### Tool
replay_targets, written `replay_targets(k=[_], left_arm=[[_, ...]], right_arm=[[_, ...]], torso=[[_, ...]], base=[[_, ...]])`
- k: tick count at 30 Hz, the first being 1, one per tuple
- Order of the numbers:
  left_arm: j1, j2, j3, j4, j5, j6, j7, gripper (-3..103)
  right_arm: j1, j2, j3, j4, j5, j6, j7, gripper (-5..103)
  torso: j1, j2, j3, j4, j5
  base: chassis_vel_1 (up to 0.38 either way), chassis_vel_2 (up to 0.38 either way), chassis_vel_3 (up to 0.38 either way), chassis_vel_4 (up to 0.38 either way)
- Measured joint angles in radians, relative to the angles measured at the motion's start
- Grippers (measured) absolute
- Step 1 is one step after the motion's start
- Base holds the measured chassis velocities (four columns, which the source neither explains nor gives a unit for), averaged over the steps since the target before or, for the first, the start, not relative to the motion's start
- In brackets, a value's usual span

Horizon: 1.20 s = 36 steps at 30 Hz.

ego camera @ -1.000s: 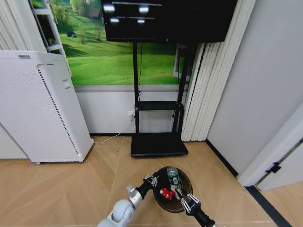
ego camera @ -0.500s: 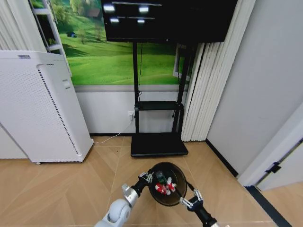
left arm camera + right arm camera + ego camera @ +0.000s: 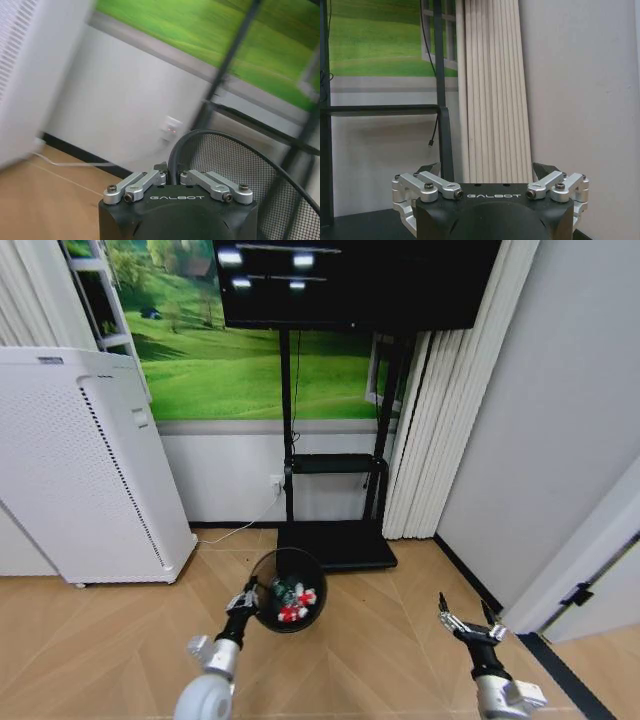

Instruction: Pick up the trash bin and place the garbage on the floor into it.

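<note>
Two tools are in your view: the left tool (image 3: 246,600) is clamped on the rim of the trash bin (image 3: 288,590), which is tipped, mouth toward you, garbage (image 3: 292,602) inside, above the floor (image 3: 100,640) near the TV stand's base (image 3: 335,545). Your right tool (image 3: 470,624) is spread apart, over open floor.
</note>
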Motion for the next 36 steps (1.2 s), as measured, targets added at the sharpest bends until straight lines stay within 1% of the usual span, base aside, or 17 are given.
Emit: replay_targets(k=[1,2,3,4,5,6,7,8,10,13,15,19,23,26,31,33,36], left_arm=[[0.058,-0.009,-0.085,-0.031,-0.011,0.019,-0.01,7],[0.097,-0.012,-0.138,-0.052,-0.029,0.038,-0.02,7],[0.097,-0.012,-0.138,-0.052,-0.029,0.038,-0.02,7],[0.153,-0.013,-0.201,-0.082,-0.06,0.059,-0.03,7],[0.153,-0.013,-0.201,-0.082,-0.06,0.059,-0.03,7],[0.199,-0.013,-0.241,-0.105,-0.089,0.074,-0.036,7],[0.264,-0.017,-0.29,-0.134,-0.129,0.091,-0.039,7],[0.264,-0.017,-0.29,-0.134,-0.129,0.091,-0.039,7],[0.346,-0.036,-0.331,-0.138,-0.163,0.079,-0.023,7],[0.364,-0.059,-0.338,-0.112,-0.159,0.053,-0.024,7],[0.372,-0.072,-0.341,-0.114,-0.162,0.053,-0.033,7],[0.394,-0.099,-0.36,-0.131,-0.17,0.064,-0.047,7],[0.405,-0.1,-0.374,-0.129,-0.174,0.076,-0.054,7],[0.417,-0.105,-0.395,-0.129,-0.206,0.108,-0.088,7],[0.418,-0.117,-0.415,-0.117,-0.206,0.111,-0.112,7],[0.416,-0.12,-0.42,-0.106,-0.203,0.11,-0.113,7],[0.414,-0.122,-0.433,-0.088,-0.206,0.11,-0.115,7]], right_arm=[[0.008,0.0,-0.002,-0.003,0.008,-0.004,0.005,100],[0.013,0.001,-0.002,-0.003,0.013,-0.006,0.007,100],[0.013,0.001,-0.002,-0.003,0.013,-0.006,0.007,100],[0.019,0.004,0.005,-0.003,0.018,-0.008,0.011,100],[0.019,0.004,0.005,-0.003,0.018,-0.008,0.011,100],[0.019,0.009,0.013,-0.003,0.022,-0.009,0.015,100],[0.019,0.016,0.022,-0.002,0.028,-0.011,0.018,100],[0.019,0.016,0.022,-0.002,0.028,-0.011,0.018,100],[0.024,0.017,0.019,-0.002,0.037,-0.02,0.009,100],[0.024,0.018,0.008,-0.007,0.036,-0.021,-0.002,100],[0.024,0.019,0.003,-0.008,0.034,-0.021,-0.005,100],[0.024,0.021,-0.003,-0.013,0.031,-0.018,-0.009,100],[0.019,0.021,0.002,-0.016,0.036,-0.012,-0.011,100],[0.011,0.017,0.011,-0.026,0.052,-0.004,-0.019,100],[0.011,0.015,0.012,-0.043,0.06,0.006,-0.023,100],[0.01,0.016,0.008,-0.048,0.062,0.008,-0.025,100],[0.011,0.021,-0.003,-0.06,0.058,0.013,-0.031,100]], torso=[[0.0,0.0,0.0,0.0005,-0.0002],[0.0,0.0,0.0,0.0001,-0.0005],[0.0,0.0,0.0,0.0001,-0.0005],[0.0,0.0,0.0,0.0008,0.0],[0.0,0.0,0.0,0.0008,0.0],[0.0,0.0,0.0,0.0008,0.0003],[0.0,0.0,0.0,-0.0003,-0.0006],[0.0,0.0,0.0,-0.0003,-0.0006],[0.0,0.0,0.0,0.0002,0.0003],[0.0,0.0,0.0,0.0002,-0.0008],[0.0,0.0,0.0,0.0001,-0.0001],[0.0,0.0,0.0,0.0,0.0001],[0.0,0.0,0.0,0.0001,0.0001],[0.0,0.0,0.0,0.0003,-0.0002],[0.0,0.0,0.0,0.0001,0.0006],[0.0,0.0,0.0,0.0002,-0.0008],[0.0,0.0,0.0,0.0001,0.0004]], base=[[0.0,0.0,0.0,0.0],[0.0,0.0,0.0,0.0],[0.0,0.0,0.0,0.0],[0.0,0.0,0.0,0.0],[0.0,0.0,0.0,0.0],[0.0,0.0,0.0,0.0],[0.0,0.0,0.0,0.0],[0.0,0.0,0.0,0.0],[0.0,0.0,0.0,0.0],[0.0,0.0,0.0,0.0],[0.0,0.0,0.0,0.0],[0.0,0.0,0.0,0.0],[0.059,0.052,-0.068,-0.045],[0.142,0.14,-0.129,-0.143],[0.199,0.203,-0.212,-0.203],[0.21,0.241,-0.251,-0.218],[0.236,0.225,-0.23,-0.213]])
